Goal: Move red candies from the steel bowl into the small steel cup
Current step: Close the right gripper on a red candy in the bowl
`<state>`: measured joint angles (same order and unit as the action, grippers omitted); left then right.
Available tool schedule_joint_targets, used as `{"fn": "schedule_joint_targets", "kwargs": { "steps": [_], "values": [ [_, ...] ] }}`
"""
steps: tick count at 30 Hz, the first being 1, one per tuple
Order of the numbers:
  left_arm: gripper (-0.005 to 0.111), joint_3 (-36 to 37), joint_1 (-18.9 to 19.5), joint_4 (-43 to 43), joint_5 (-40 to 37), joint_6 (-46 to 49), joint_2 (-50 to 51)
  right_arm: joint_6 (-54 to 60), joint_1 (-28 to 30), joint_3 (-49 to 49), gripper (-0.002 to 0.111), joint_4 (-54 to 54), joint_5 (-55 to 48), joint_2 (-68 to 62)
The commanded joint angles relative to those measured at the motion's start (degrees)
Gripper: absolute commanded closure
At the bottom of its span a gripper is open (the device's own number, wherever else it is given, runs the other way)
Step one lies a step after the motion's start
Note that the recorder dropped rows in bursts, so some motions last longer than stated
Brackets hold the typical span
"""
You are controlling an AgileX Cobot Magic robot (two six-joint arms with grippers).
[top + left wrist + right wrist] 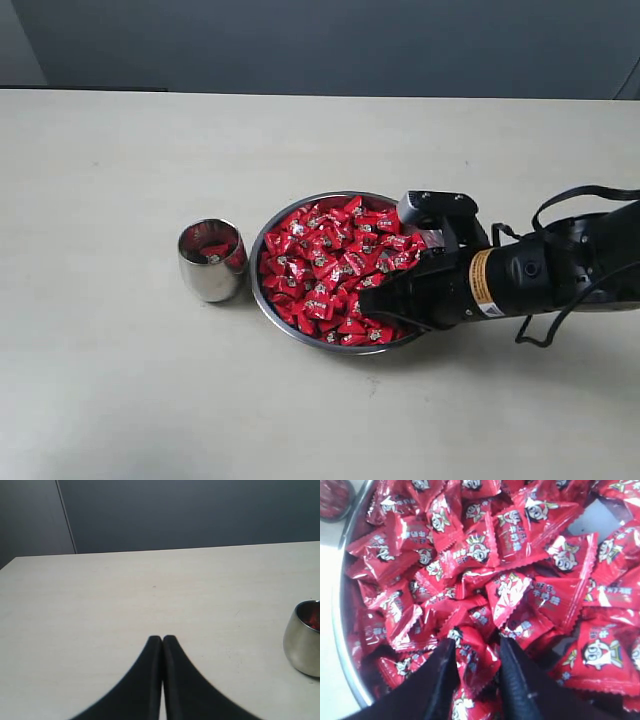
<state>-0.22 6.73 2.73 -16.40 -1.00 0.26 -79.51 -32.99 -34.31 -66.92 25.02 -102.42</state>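
While its black right gripper (375,300) reaches low into a wide, shallow bowl of shiny steel (256,268), a two-armed robot works at a pale tabletop (120,160) in the exterior view. The bowl is heaped with small candies in shiny red wrappers (325,255). A small, rounded cup of polished steel (210,268) stands upright just beside the bowl's rim, on the side away from the arm, with a few red candies inside.

The left wrist view shows the left gripper (162,640) above bare table (125,590), its two black fingers pressed together with nothing between them. The steel cup (302,647) sits off to one side, well apart from it, with red showing inside its mouth.

In the right wrist view, the right gripper (477,645) is sunk into the red candies (520,555), its fingers (440,685) bearing on either side of a single candy (475,667) that fills the gap between them. The bowl's steel rim (342,630) curves past, and the cup's mouth (335,497) is just beyond it.
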Motion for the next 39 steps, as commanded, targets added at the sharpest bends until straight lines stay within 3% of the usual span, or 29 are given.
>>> {"fn": "schedule_joint_targets", "kwargs": {
  "steps": [1, 9, 14, 39],
  "values": [
    [0.106, 0.22, 0.03, -0.16, 0.11, -0.09, -0.26, 0.57, 0.18, -0.35, 0.078, 0.10, 0.52, -0.17],
    [0.106, 0.22, 0.03, -0.16, 0.11, -0.09, -0.26, 1.44, 0.18, -0.35, 0.080, 0.10, 0.41, -0.17],
    [0.106, 0.22, 0.03, -0.16, 0.11, -0.09, -0.26, 1.90, 0.18, -0.35, 0.108, -0.59, 0.30, -0.17],
    [0.106, 0.22, 0.03, -0.16, 0.11, -0.09, -0.26, 3.22, 0.18, -0.35, 0.109, -0.90, -3.89, 5.68]
  ]
}}
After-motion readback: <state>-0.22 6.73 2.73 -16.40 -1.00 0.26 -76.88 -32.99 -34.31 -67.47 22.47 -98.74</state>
